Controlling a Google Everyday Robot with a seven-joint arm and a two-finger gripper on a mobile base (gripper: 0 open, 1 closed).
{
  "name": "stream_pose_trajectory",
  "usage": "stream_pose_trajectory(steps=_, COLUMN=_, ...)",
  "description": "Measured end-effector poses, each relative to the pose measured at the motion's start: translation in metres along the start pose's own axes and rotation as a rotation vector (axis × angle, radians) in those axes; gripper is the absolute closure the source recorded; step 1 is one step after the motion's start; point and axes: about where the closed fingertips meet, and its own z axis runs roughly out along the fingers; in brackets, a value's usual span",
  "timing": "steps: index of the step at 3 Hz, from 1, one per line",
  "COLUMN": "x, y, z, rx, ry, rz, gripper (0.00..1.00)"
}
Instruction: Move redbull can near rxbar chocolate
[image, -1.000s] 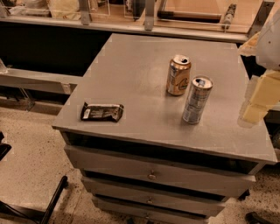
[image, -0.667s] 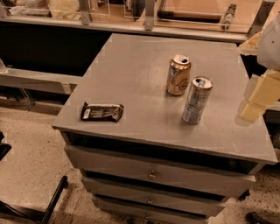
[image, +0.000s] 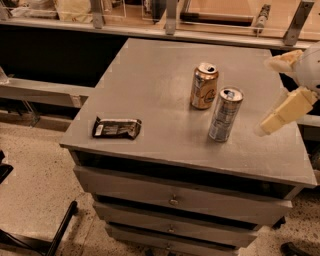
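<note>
Gripper (image: 268, 95) has edged left, hovering right of redbull can (image: 225, 115).

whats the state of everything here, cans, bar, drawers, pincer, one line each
redbull can: upright, free on the cabinet top
gold can: upright, just behind the redbull can, apart from it
rxbar chocolate: lying flat near the front left corner
drawers: shut
pincer: open, empty, right of the redbull can, not touching it

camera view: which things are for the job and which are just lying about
Job: redbull can; rxbar chocolate; gripper, fingers open, to the right of the redbull can, not touching it.
Lying about: gold can, standing close beside the redbull can.
</note>
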Motion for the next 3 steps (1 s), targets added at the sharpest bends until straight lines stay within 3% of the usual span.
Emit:
stream_pose_trajectory(steps=1, x=-0.013, y=-0.005, z=0.017, rx=-0.036, ry=-0.169, rz=0.051, gripper=0.00)
stream_pose_trajectory(steps=3, x=-0.012, y=-0.007, z=0.041, rx=-0.082, ry=-0.341, rz=0.143, gripper=0.00)
